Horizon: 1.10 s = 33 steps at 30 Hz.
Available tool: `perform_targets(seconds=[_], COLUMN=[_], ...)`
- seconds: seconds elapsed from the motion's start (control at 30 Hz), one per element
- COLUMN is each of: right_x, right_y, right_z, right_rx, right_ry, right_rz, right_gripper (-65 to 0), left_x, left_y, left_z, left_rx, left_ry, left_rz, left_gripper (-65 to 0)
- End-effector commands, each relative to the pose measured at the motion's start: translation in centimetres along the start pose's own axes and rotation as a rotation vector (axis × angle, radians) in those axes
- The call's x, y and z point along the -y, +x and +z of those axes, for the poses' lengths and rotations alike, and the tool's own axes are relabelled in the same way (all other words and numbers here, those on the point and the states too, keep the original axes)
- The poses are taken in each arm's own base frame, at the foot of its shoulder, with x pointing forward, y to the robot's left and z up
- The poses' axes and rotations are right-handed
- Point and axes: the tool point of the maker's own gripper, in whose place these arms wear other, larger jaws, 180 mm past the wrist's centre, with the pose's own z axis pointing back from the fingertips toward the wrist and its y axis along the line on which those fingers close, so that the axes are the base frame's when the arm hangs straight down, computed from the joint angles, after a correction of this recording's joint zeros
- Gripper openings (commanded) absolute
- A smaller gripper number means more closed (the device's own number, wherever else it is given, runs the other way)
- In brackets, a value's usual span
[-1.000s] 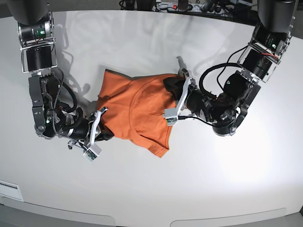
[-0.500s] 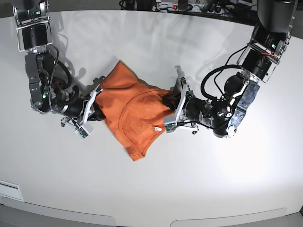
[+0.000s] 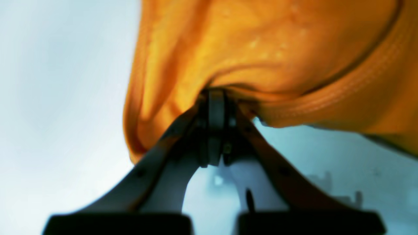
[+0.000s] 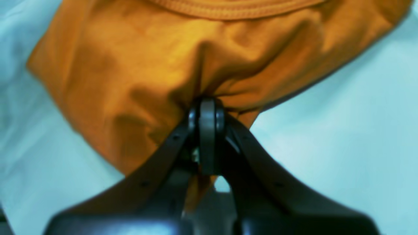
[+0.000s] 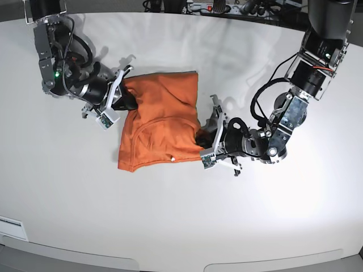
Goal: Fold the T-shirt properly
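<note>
The T-shirt (image 5: pixel 159 122) is held folded and partly raised over the white table (image 5: pixel 181 226), left of centre in the base view, its long axis running roughly 12 to 6 o'clock. The right gripper (image 5: pixel 122 101) is clamped on cloth at the garment's 10 o'clock corner; the left gripper (image 5: pixel 205 139) is pinched on the edge at about 4 o'clock. Both wrist views confirm jaws closed on gathered orange fabric (right gripper (image 4: pixel 207 107), left gripper (image 3: pixel 215 98)). From either hand the shirt's bulk lies toward the other, so the grips sit on a diagonal; neither arm is nearer. A small pale tag (image 5: pixel 171 159) shows near the lower hem; no writing is legible.
</note>
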Motion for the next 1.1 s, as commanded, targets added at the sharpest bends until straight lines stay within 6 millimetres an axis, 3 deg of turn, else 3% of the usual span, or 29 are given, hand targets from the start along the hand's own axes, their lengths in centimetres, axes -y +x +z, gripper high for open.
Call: perform_targets(seconds=[0.0,0.17,0.33,0.47,0.57,0.67,0.77,0.93,1.07], right_x=[0.7,3.6,5.4,4.3,4.0,3.3,2.4,1.3,0.7], right_y=[-0.7,0.6,4.9,8.7,10.0,10.0,9.5,7.5,5.1], right_z=[0.9,4.1,8.2,11.6,13.8,15.2,16.4,18.7,20.5], right_rx=[-0.034,0.053,0.255,0.456,0.534,0.547,0.544,0.515,0.438], right_ry=[-0.031,-0.189,-0.288,-0.229,-0.21,-0.177,-0.135,-0.15,-0.231], right_rz=[0.014,-0.066,-0.114,-0.092,-0.087,-0.111,-0.14,-0.175,-0.187], right_gripper=[-65.0,-65.0,-65.0,-65.0,-65.0,-65.0,-65.0,-65.0,-65.0], left_x=[-1.5,-2.8,-3.4,-2.1,-1.3,-0.5,-2.2,-4.6,-4.3], left_y=[-2.5,-1.6,0.1,3.6,7.1,10.0,10.8,9.5,7.5], left_z=[0.6,1.3,2.6,4.6,7.5,11.5,14.2,16.8,17.7], left_rx=[-0.131,-0.14,-0.141,-0.018,0.171,0.356,0.465,0.533,0.487], left_ry=[0.058,0.082,0.06,-0.069,-0.205,-0.357,-0.32,-0.229,-0.195], left_rz=[-0.033,-0.046,0.052,0.168,0.258,0.334,0.357,0.42,0.47], left_gripper=[-65.0,-65.0,-65.0,-65.0,-65.0,-65.0,-65.0,-65.0,-65.0])
